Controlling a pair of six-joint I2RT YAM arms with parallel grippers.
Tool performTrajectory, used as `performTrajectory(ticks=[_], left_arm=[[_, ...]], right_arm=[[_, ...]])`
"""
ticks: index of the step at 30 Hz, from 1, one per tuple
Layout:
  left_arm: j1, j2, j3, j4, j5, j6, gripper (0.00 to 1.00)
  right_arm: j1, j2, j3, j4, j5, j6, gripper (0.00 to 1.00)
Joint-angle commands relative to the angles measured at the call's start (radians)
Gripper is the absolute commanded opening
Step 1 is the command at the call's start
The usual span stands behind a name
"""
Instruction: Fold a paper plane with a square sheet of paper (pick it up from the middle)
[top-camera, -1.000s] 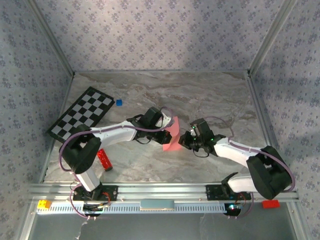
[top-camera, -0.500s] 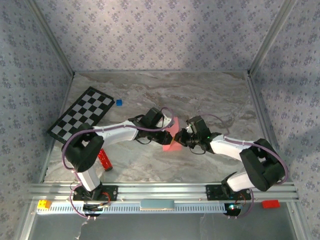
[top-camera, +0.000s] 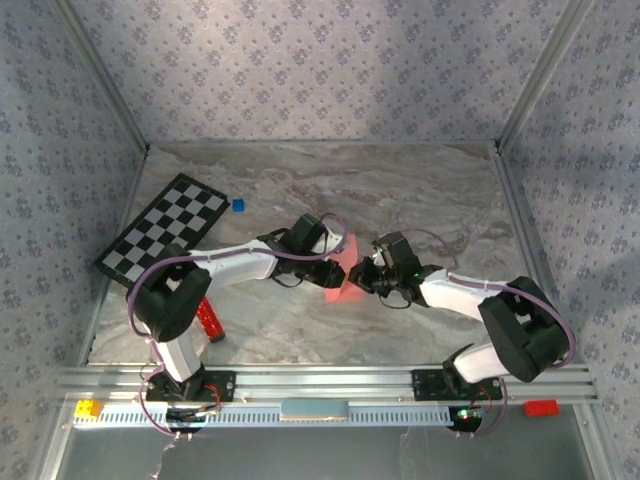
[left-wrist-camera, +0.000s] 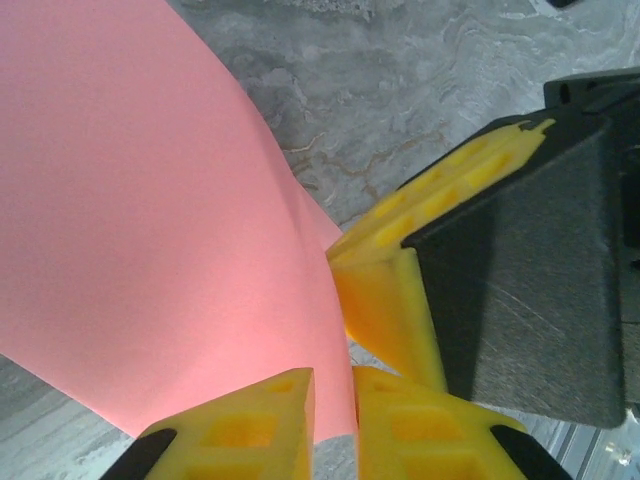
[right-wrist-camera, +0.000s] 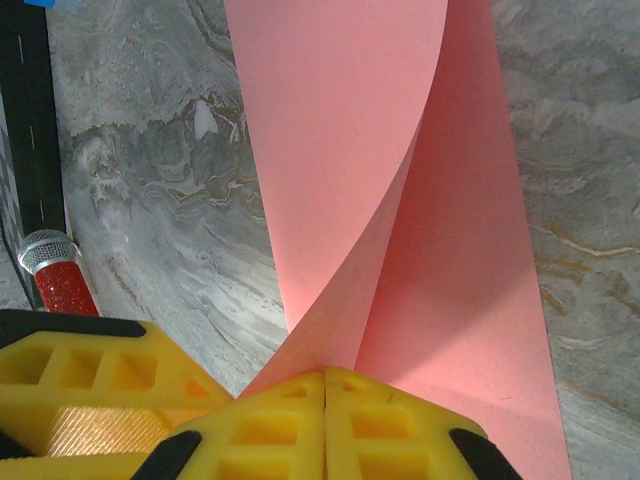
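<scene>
The square sheet of paper (top-camera: 345, 262) is salmon-pink and curled, held up off the marble table between both arms. In the right wrist view the paper (right-wrist-camera: 340, 130) bends over itself, and my right gripper (right-wrist-camera: 326, 375) is shut on its near corner. In the left wrist view the paper (left-wrist-camera: 150, 200) fills the left side. Its edge runs through the narrow gap of my left gripper (left-wrist-camera: 335, 385), whose jaws stand slightly apart and do not press it. The right gripper's yellow fingers (left-wrist-camera: 390, 250) sit just beyond. From above, the left gripper (top-camera: 333, 266) and right gripper (top-camera: 358, 277) almost meet.
A black-and-white checkerboard (top-camera: 165, 228) lies at the left, with a tiny blue cube (top-camera: 238, 205) beside its far corner. A red glittery microphone (top-camera: 209, 320) lies by the left arm's base, also seen in the right wrist view (right-wrist-camera: 58, 275). Aluminium frame posts border the table.
My right gripper has moved left from a gap beside the paper onto its edge. My left gripper's jaws have parted slightly. The sheet has stayed in place.
</scene>
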Motion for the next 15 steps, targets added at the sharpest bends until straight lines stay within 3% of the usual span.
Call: performTrajectory(ticks=[1,15], left_arm=[[0.006,0.021,0.034,0.028,0.029,-0.008,0.18],[0.021,0.025,0.033,0.044,0.040,-0.012,0.16]], right_arm=[[-0.001,0.008,0.019,-0.009,-0.018,0.002,0.08],[-0.011,0.008,0.014,-0.017,-0.022,-0.003,0.08]])
